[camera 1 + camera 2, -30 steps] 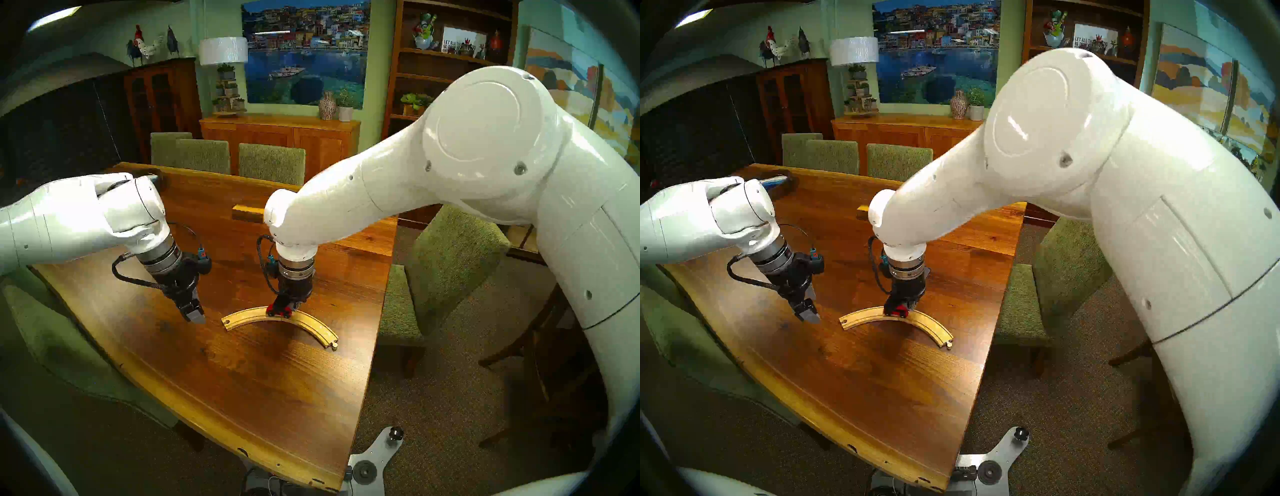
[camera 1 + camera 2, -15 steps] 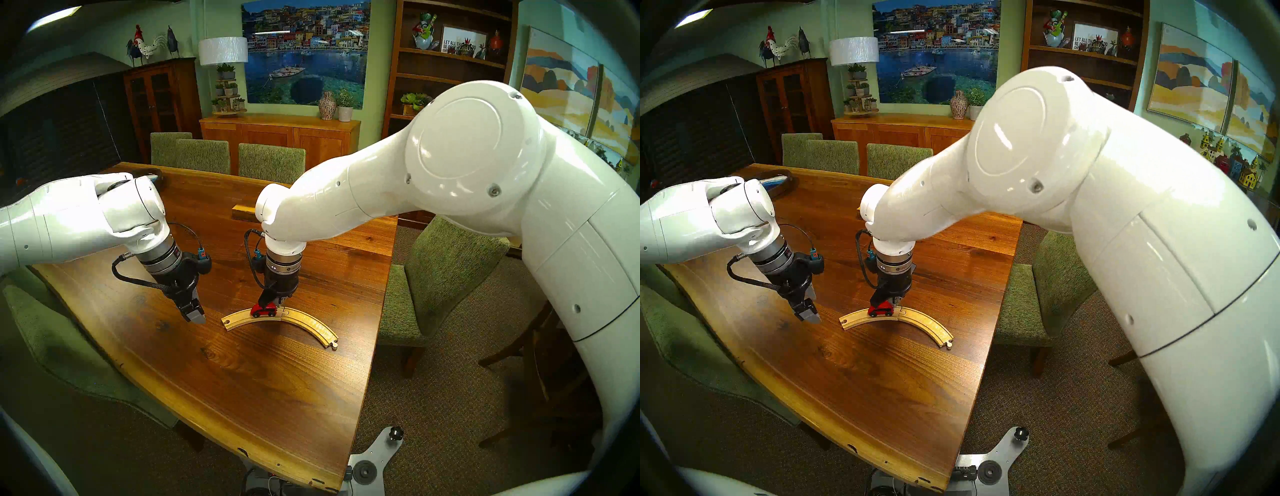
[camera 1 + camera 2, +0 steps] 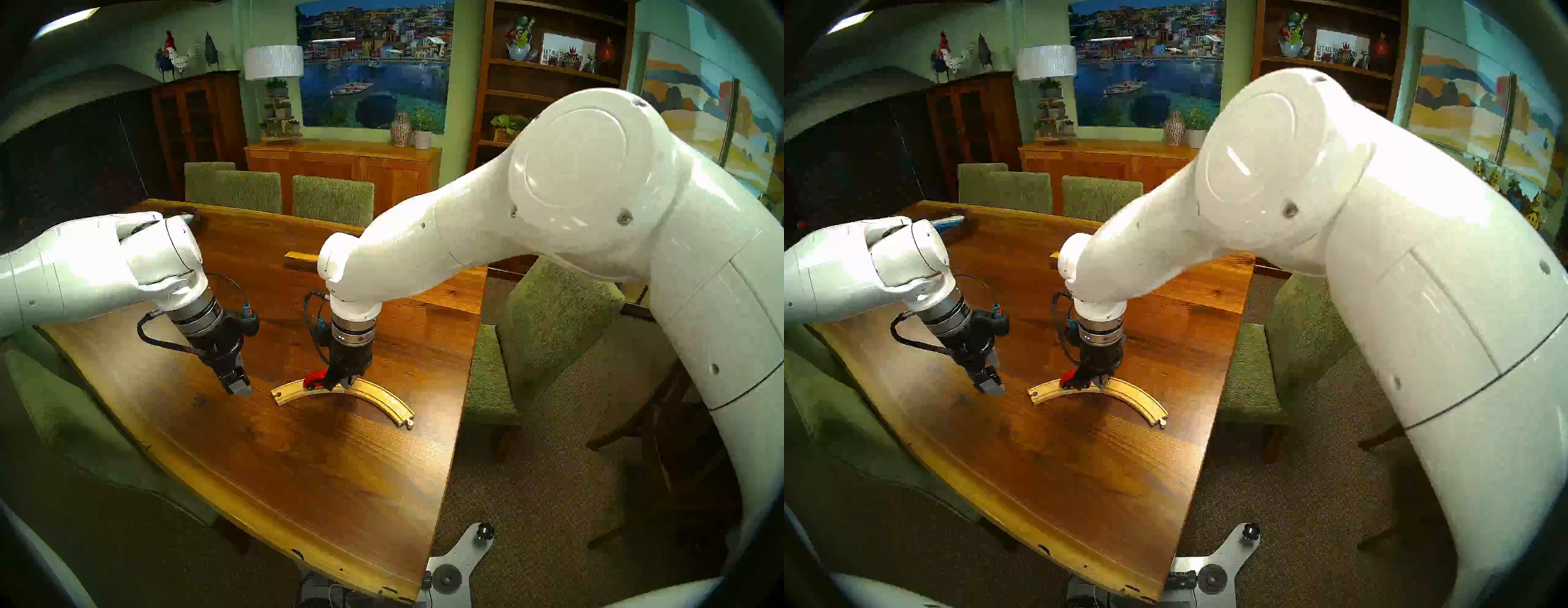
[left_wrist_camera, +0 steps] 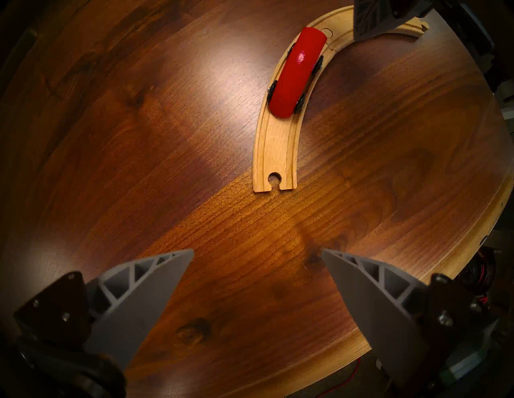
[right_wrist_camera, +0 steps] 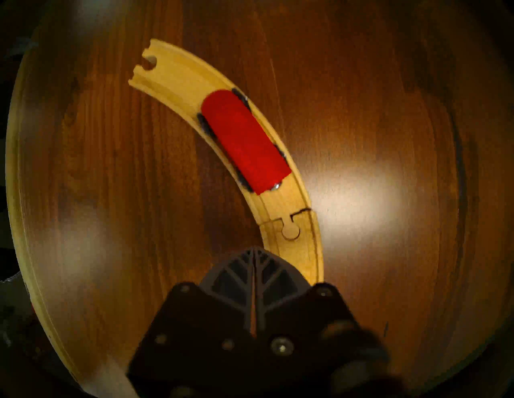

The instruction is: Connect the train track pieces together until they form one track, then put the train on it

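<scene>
Right claw [image 5: 253, 251] points down, pressed together and empty, over the track [image 5: 294, 214] beside the train [image 5: 244, 140]; left claw [image 4: 257, 254] hangs spread.

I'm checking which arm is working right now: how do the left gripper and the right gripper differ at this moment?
The left gripper has its jaws spread wide; the right gripper has its jaws pressed together, holding nothing. The left gripper hangs over bare table, off the end of the track; the right gripper is above the track by the joint, next to the train. Both point down at the table.
</scene>
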Action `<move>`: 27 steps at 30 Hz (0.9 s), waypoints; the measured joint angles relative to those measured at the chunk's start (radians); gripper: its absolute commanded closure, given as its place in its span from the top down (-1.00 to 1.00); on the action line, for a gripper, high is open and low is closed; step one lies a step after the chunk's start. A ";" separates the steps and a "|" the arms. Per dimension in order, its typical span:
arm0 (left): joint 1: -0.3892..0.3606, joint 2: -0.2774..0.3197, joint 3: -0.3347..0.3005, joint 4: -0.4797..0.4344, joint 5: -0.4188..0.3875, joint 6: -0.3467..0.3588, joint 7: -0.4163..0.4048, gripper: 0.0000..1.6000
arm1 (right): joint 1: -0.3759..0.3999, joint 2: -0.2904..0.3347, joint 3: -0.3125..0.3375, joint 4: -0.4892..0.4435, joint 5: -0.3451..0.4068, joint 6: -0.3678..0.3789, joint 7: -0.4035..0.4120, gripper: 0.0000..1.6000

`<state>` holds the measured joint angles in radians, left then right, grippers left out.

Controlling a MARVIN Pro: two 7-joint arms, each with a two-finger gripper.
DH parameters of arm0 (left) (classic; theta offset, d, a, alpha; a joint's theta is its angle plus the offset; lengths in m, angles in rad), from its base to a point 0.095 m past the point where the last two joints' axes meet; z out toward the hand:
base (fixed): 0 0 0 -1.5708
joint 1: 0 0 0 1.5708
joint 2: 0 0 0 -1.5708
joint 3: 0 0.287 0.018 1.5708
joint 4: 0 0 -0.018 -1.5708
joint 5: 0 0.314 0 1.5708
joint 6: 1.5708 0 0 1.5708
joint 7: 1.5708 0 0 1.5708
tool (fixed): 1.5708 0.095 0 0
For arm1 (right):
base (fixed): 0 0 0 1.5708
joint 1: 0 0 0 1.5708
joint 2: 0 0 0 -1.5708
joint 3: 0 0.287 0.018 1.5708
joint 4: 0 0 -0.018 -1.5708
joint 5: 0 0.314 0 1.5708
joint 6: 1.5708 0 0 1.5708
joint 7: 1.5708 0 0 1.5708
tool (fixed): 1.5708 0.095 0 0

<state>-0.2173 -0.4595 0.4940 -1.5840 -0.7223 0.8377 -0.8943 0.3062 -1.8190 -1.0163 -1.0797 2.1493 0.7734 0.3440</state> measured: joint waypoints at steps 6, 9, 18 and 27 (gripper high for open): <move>0.000 0.000 0.000 0.000 0.000 0.000 0.000 1.00 | 0.041 0.031 0.002 -0.058 0.011 0.025 -0.025 -1.00; 0.000 0.000 0.000 0.000 0.000 0.000 0.000 1.00 | 0.069 0.055 0.003 -0.097 0.015 0.038 -0.042 -1.00; 0.001 0.000 0.000 0.000 0.000 0.000 0.000 1.00 | 0.137 0.118 0.005 -0.197 0.026 0.051 -0.088 -1.00; 0.001 0.000 0.000 0.000 0.000 0.000 0.000 1.00 | 0.199 0.193 0.007 -0.292 0.030 0.052 -0.134 -0.93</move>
<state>-0.2165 -0.4599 0.4943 -1.5837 -0.7223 0.8374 -0.8945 0.5056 -1.6256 -1.0089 -1.3713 2.1794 0.8257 0.2099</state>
